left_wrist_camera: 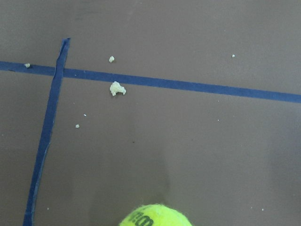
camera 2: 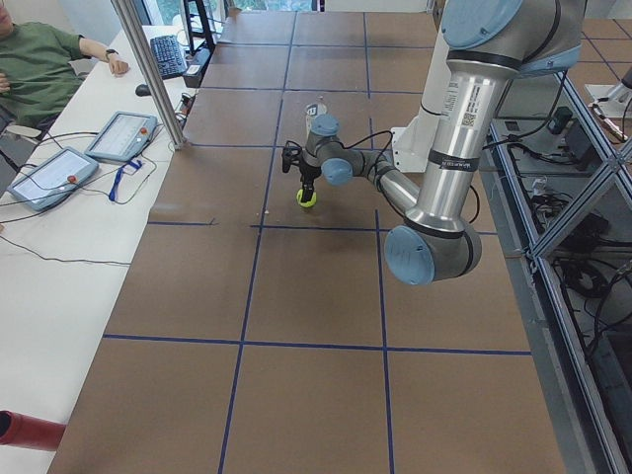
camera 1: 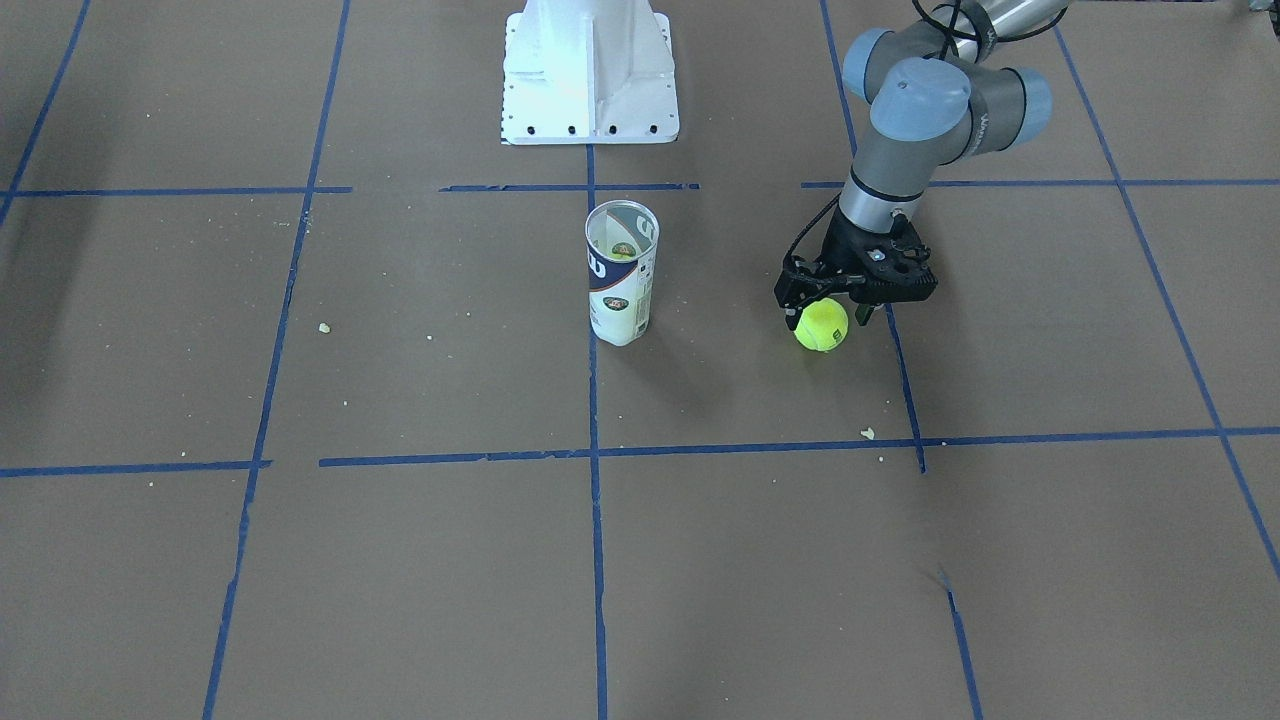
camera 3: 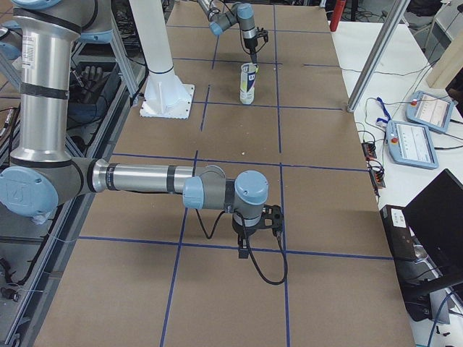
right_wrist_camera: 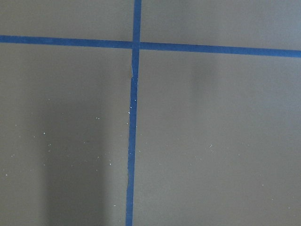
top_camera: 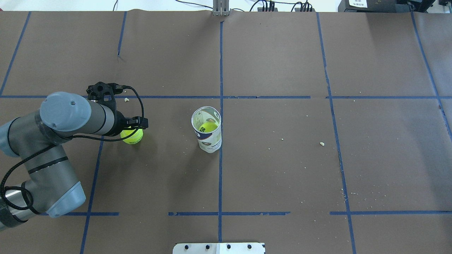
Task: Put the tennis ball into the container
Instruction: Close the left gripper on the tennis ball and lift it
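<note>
Grasp step: the left gripper [camera 1: 823,312] is open around the bright yellow-green fuzzy tennis ball [camera 1: 822,326], well apart from the upright clear plastic tube container [camera 1: 621,272], so closing on the ball should come next.

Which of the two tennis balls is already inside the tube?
The ball inside the upright tube; the other ball is outside, at the left gripper.

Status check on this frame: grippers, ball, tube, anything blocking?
Left gripper straddling the tennis ball, grip unconfirmed. Right gripper seen only from the side, far off. Container upright, open, one ball inside. Path clear.
</note>
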Tool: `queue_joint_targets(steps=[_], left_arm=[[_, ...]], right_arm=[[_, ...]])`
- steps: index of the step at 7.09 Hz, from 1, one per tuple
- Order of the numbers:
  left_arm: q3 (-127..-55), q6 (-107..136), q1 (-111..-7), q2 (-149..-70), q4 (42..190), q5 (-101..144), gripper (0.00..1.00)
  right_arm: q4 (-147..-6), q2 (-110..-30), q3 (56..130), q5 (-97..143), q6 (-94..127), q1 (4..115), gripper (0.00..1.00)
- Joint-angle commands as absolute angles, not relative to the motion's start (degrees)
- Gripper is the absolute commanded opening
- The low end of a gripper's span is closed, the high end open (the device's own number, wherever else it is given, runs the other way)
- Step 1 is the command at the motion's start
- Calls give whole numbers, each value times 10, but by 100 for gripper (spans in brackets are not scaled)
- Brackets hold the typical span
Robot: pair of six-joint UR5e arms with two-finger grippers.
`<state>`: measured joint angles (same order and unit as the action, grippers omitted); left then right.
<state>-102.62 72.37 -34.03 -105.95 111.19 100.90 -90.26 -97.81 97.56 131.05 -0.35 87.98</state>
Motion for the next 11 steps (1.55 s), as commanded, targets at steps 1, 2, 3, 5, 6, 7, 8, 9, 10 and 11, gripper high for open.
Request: queue_joint_targets(steps=[1, 2, 3, 5, 6, 7, 8, 9, 10, 11], left_arm=[[-1012, 729, -320, -1059, 1112, 985, 100], [-1010, 729, -318, -1059, 1112, 985, 100], [-1006, 730, -316, -1059, 1112, 986, 100], [-999, 762, -316, -1062, 1110, 986, 6], [-1006, 770, -316, -1059, 1109, 986, 0], [-1017, 771, -322, -1060, 1108, 988, 0], [-1050, 769, -325, -1055, 1082, 989, 0], [-1116, 760, -328, -1059, 1007, 991, 0], [-1180, 759, -350, -1070, 929, 996, 0], [-1220, 759, -383, -1103, 856, 1033, 0]], right_arm=[[-903, -978, 976, 1310, -4, 880, 100], [-903, -978, 976, 1310, -4, 880, 100], [-903, -978, 976, 1310, -4, 880, 100], [-903, -978, 976, 1310, -4, 880, 100], [-903, -978, 976, 1310, -4, 880, 100], [-903, -978, 976, 1310, -4, 880, 100], [-903, -978, 976, 1310, -4, 880, 100], [-903, -978, 976, 1310, -4, 880, 100], [-903, -978, 976, 1310, -4, 880, 100], [-903, -978, 976, 1310, -4, 880, 100]])
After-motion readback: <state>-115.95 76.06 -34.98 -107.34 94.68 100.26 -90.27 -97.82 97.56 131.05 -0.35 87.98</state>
